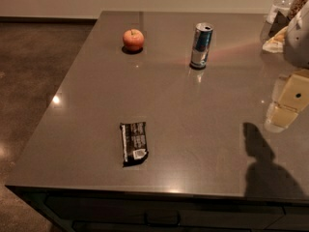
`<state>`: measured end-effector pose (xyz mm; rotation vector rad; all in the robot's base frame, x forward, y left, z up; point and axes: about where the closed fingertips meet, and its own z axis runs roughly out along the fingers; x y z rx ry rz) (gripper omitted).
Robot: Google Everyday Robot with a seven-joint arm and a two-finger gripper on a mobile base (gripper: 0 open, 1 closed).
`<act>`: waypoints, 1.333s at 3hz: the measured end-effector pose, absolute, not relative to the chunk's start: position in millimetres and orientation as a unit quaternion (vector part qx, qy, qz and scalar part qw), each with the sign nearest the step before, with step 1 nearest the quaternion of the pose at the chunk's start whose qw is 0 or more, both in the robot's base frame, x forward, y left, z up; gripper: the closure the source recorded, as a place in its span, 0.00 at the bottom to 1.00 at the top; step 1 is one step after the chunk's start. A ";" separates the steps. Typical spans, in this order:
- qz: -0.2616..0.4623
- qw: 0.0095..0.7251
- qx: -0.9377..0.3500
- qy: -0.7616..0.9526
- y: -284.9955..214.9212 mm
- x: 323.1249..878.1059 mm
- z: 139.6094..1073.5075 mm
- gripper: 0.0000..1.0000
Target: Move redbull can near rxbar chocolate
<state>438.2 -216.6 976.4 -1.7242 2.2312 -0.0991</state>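
The redbull can (201, 46) stands upright at the far middle of the grey countertop (193, 139), blue and silver with a silver top. The rxbar chocolate (133, 143) lies flat near the front edge, a black wrapper with white text and a white patch at its near end. The can is well apart from the bar, up and to the right of it. My gripper (288, 106) hangs at the right edge of the view, above the counter, to the right of the can and nearer the front. Its cream fingers (295, 94) stand apart and hold nothing.
A red apple (133, 39) sits at the far left of the counter, left of the can. Clear bottles and a pale packet (277, 37) crowd the far right corner. The counter's left edge drops to a dark floor, its front edge to dark drawers.
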 end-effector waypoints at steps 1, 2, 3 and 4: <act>-0.035 0.159 -0.603 0.781 -216.6 438.2 976.4 0.00; -0.030 0.178 -0.580 0.795 -214.0 457.7 975.5 0.00; -0.018 0.215 -0.533 0.818 -210.6 505.0 971.2 0.00; -0.008 0.243 -0.497 0.833 -206.8 545.4 968.0 0.00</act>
